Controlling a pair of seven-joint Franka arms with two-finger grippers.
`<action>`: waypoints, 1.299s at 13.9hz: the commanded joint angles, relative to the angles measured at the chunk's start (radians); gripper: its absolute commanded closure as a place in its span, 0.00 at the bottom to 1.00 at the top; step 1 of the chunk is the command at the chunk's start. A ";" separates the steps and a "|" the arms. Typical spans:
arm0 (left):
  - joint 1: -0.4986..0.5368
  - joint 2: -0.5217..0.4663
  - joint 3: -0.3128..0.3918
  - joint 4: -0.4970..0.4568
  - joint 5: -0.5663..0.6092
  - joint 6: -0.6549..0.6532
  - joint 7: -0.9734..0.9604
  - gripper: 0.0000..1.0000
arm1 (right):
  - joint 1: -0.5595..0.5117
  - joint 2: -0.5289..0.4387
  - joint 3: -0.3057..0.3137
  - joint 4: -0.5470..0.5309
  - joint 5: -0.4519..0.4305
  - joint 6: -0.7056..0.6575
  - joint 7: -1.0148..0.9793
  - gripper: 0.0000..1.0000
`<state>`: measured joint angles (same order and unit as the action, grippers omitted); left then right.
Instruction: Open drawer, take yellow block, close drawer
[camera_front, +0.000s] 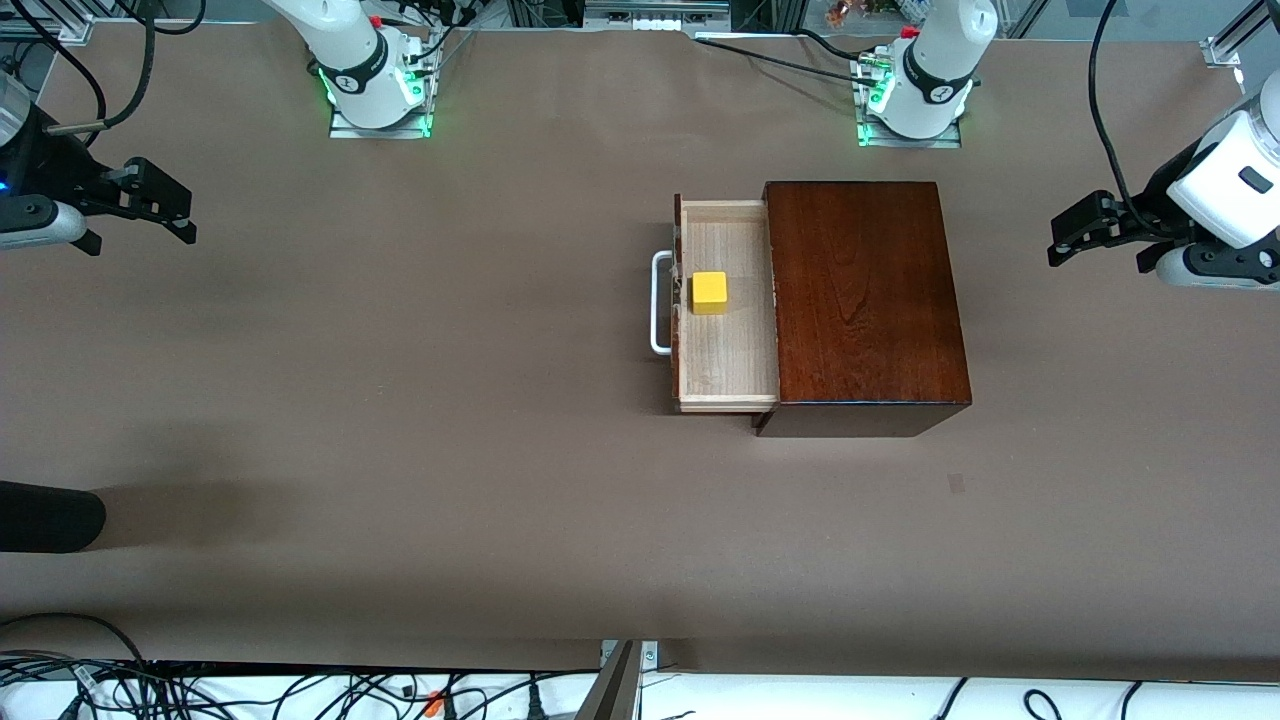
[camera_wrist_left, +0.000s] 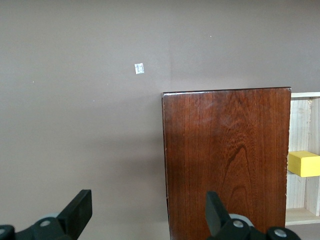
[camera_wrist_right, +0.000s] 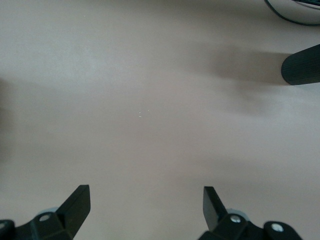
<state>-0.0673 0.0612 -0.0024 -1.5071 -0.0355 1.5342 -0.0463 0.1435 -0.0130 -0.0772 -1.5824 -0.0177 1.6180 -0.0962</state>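
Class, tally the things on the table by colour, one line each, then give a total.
Yellow: 1, the yellow block
Dark reddish-brown: 1, the wooden box with its open drawer
Total: 2

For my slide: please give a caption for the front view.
Open drawer holding a yellow block, both tools open and away: left tool, right tool.

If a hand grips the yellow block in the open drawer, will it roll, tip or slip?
The yellow block looks like a flat-faced cube, so it probably will not roll or tip. Its plain parallel sides should suit a two-finger pinch, though smooth faces might slip. It sits near the front of the drawer, beside the handle, so room there looks tight.
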 joint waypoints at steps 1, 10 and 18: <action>0.006 -0.007 -0.004 -0.011 -0.024 0.007 0.013 0.00 | -0.009 0.001 0.005 0.007 -0.001 -0.004 0.000 0.00; 0.004 -0.007 -0.019 -0.010 -0.023 0.007 0.025 0.00 | -0.009 0.001 0.005 0.007 -0.001 -0.004 0.000 0.00; 0.004 -0.007 -0.025 -0.008 -0.023 0.011 0.025 0.00 | 0.030 0.054 0.023 0.009 0.004 0.037 0.003 0.00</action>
<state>-0.0675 0.0612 -0.0227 -1.5086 -0.0355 1.5342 -0.0458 0.1483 0.0097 -0.0699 -1.5834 -0.0160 1.6470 -0.0970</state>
